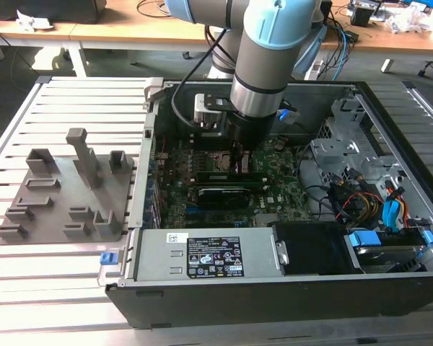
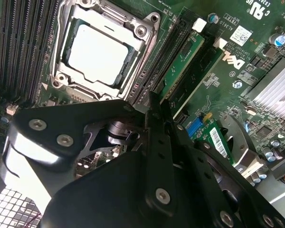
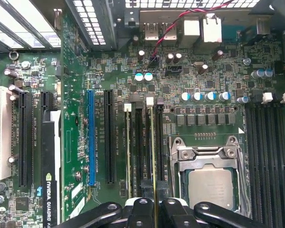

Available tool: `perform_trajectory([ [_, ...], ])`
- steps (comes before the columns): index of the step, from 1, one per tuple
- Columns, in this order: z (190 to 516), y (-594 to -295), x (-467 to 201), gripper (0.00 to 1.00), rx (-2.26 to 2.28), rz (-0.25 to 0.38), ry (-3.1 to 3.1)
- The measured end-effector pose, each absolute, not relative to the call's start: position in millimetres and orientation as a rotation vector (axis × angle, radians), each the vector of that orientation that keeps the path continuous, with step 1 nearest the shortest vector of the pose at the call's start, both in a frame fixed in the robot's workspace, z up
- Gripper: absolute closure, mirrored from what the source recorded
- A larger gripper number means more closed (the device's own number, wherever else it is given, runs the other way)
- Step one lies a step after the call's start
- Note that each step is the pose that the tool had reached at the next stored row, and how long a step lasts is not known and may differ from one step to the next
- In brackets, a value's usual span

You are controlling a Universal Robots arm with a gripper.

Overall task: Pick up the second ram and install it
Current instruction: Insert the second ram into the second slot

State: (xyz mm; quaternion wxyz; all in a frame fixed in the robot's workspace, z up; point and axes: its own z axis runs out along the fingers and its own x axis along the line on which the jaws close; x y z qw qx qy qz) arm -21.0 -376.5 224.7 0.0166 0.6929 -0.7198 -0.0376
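Beside the processor socket (image 3: 210,183), tool (image 3: 154,209) closed on the second ram (image 3: 153,156), stick standing edge-on in its motherboard (image 3: 76,156) slot.

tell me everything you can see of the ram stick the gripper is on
The ram stick is a thin, long green board seen edge-on in the first wrist view, standing upright in a black slot beside the processor socket. The gripper is closed over its near end, black fingers on either side. In the second wrist view its green face shows, with another stick nearby.
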Motion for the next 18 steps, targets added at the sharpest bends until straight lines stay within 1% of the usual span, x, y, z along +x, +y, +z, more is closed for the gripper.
perform_trajectory([
  [18,217.1,-376.0,-21.1,0.86,2.163,-0.117,-2.228],
])
